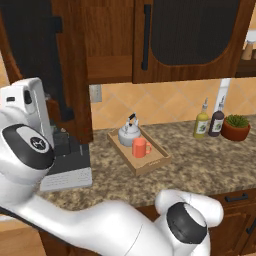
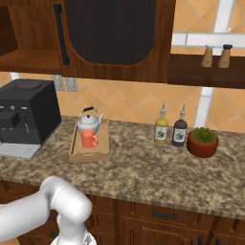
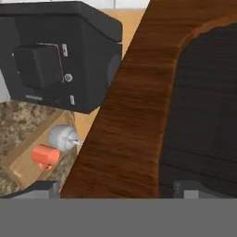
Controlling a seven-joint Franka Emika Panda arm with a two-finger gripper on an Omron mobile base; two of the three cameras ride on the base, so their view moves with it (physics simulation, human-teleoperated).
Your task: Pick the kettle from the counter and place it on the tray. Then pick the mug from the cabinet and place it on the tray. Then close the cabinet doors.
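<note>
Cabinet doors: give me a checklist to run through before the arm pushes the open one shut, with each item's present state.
1. Kettle on the tray: ok, it stands at the tray's far end.
2. Mug on the tray: ok, upright in front of the kettle.
3. Right cabinet door closed: ok, it lies flat against the cabinet front.
4. Left cabinet door closed: not ok, it stands swung out over the counter.
5. Gripper at the open door: ok, the hand view shows its wood frame right ahead of the fingertips.
6. Fingers touching the door: cannot tell.
7. Coffee machine clear of the door's swing: cannot tell.
</note>
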